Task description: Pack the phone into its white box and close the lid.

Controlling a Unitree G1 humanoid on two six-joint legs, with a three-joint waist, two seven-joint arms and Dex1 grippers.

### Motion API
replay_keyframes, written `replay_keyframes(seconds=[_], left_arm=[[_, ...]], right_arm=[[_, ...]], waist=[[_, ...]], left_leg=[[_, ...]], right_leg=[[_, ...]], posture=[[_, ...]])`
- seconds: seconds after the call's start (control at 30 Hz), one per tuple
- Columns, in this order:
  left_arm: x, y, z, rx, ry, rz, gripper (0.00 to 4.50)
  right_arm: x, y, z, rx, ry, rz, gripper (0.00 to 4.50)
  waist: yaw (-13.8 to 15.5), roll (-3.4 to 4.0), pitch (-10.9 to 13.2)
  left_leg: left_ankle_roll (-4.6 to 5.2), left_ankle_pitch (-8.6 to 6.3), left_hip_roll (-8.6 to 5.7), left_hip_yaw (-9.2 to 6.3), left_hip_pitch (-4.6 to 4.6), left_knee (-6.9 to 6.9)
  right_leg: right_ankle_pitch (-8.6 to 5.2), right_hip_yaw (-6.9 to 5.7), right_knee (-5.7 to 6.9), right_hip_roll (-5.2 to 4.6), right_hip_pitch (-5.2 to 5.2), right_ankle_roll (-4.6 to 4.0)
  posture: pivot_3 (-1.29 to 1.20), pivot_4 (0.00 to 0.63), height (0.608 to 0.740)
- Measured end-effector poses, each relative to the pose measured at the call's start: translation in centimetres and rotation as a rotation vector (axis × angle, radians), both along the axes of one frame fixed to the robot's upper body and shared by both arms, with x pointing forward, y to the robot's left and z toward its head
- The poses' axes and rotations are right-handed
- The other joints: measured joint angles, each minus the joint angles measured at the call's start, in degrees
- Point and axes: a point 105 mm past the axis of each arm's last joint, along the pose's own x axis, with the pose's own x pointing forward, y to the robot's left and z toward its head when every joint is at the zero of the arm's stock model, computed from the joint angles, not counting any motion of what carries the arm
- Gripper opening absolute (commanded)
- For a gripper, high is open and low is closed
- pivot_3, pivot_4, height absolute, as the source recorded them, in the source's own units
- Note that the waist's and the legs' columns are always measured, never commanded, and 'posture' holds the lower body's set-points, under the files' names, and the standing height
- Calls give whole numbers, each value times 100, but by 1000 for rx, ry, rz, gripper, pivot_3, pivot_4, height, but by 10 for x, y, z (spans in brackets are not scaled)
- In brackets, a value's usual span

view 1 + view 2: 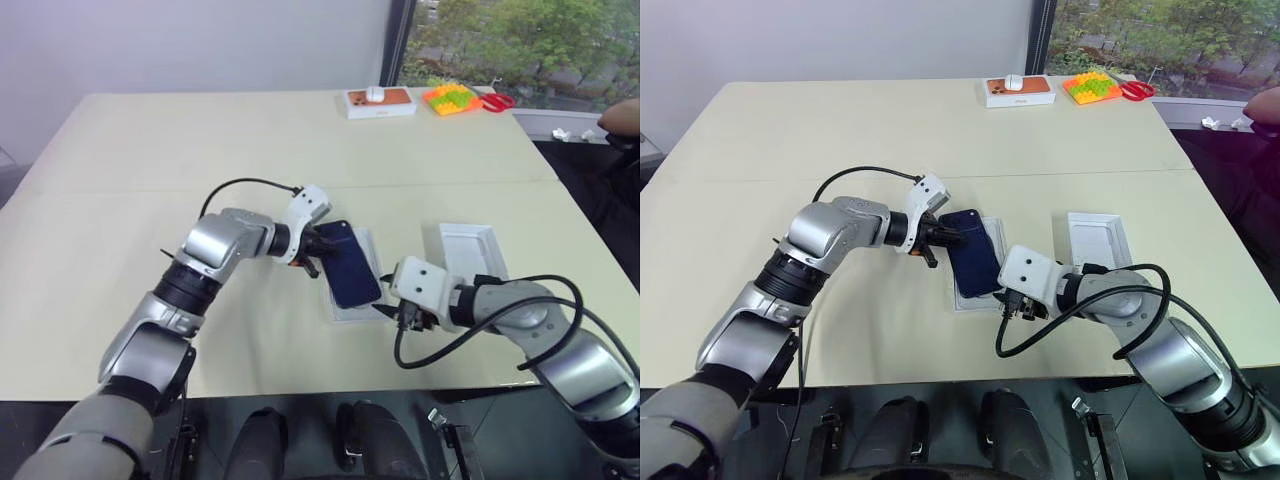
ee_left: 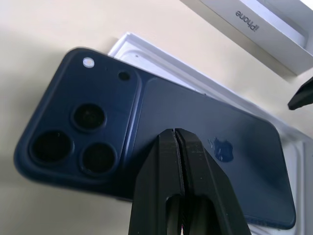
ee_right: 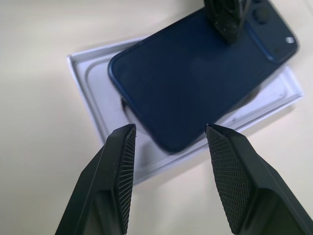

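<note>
Fingers (image 2: 178, 161) of left gripper (image 1: 312, 262) pressed together, tips against back of phone (image 1: 346, 265), camera cluster up. Phone tilted askew over white box (image 3: 98, 93), not seated. Fingers (image 3: 120, 161) of right gripper (image 1: 393, 312) spread apart, holding nothing, at 5 o'clock from phone, just beside box's near end. Lid (image 1: 473, 251) at 3 o'clock from box, lying apart on table (image 1: 150, 180). At table's 12 o'clock edge: white box with orange phone picture (image 1: 380, 102), orange-green block toy (image 1: 453, 98), red scissors (image 1: 497, 101).
</note>
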Motion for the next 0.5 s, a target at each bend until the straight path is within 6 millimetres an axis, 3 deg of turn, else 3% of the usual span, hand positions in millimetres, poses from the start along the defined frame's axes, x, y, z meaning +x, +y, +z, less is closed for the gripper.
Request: replay_keyframes(seconds=[0.5], left_arm=[[-9,-8,4,-31,-46,-85,67]], right_arm=[[-1,1,-3,-4,7,-4,2352]], waist=[[-1,0,0]], left_leg=[[3,-1,0,0,1,1]], right_leg=[[0,0,2,0,0,0]], posture=[[0,150,740]])
